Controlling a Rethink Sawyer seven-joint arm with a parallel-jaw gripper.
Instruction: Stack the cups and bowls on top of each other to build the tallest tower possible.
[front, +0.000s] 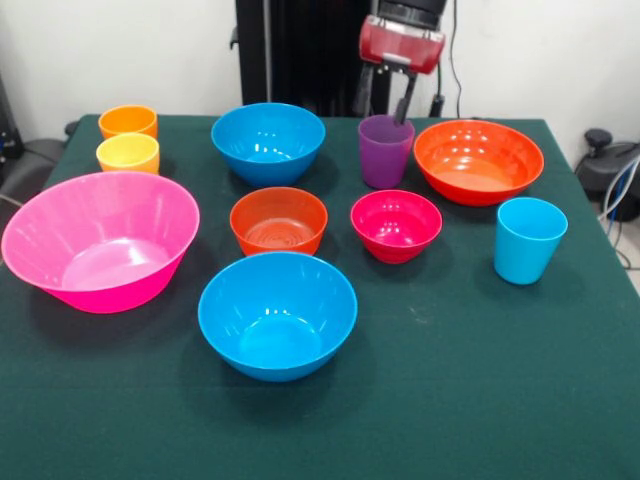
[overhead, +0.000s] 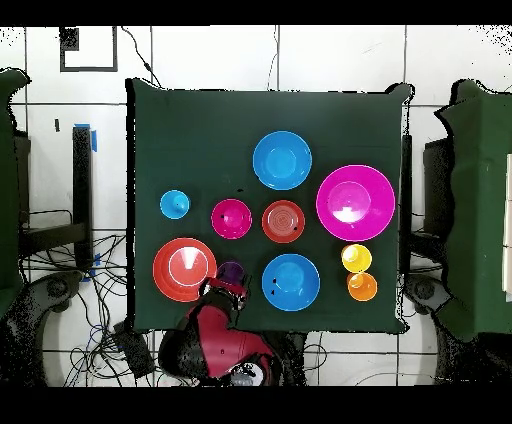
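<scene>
All cups and bowls stand apart on the green table, none stacked. The purple cup stands upright at the far side between a blue bowl and the wide orange-red bowl. My gripper hangs at the purple cup's far rim; in the overhead view the gripper is right by the cup. Its fingers are open. The small orange bowl and magenta bowl sit mid-table. The second blue bowl is nearest the camera, the pink bowl at left, and the light blue cup at right.
The orange cup and yellow cup stand side by side at the far left corner. The robot's pedestal rises behind the table's far edge. Cables lie on the floor around the table.
</scene>
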